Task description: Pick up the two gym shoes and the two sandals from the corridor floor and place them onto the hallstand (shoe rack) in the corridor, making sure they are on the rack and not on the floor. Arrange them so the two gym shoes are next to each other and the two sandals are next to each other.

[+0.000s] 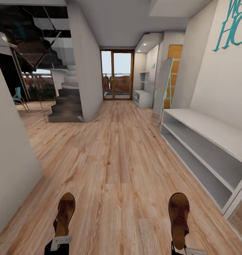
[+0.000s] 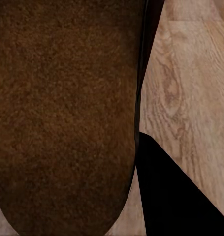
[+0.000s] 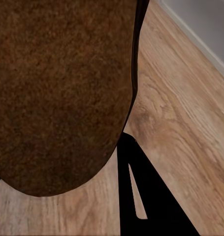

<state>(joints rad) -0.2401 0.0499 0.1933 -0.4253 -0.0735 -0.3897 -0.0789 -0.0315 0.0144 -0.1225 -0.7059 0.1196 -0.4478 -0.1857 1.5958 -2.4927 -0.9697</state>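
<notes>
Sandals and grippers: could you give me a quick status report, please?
Left gripper shut on left sandal; right gripper shut on right sandal. Both held above corridor floor. White bench at right, shelves bare. Corridor ahead open.

Both sandals were dark brown with cut-out patterned uppers, the corridor floor was light brown grained wood plank, and the white bench sat beneath teal lettering.

Setting: home corridor | wood-plank floor | staircase | glazed balcony door | white shoe bench | teal wall lettering
</notes>
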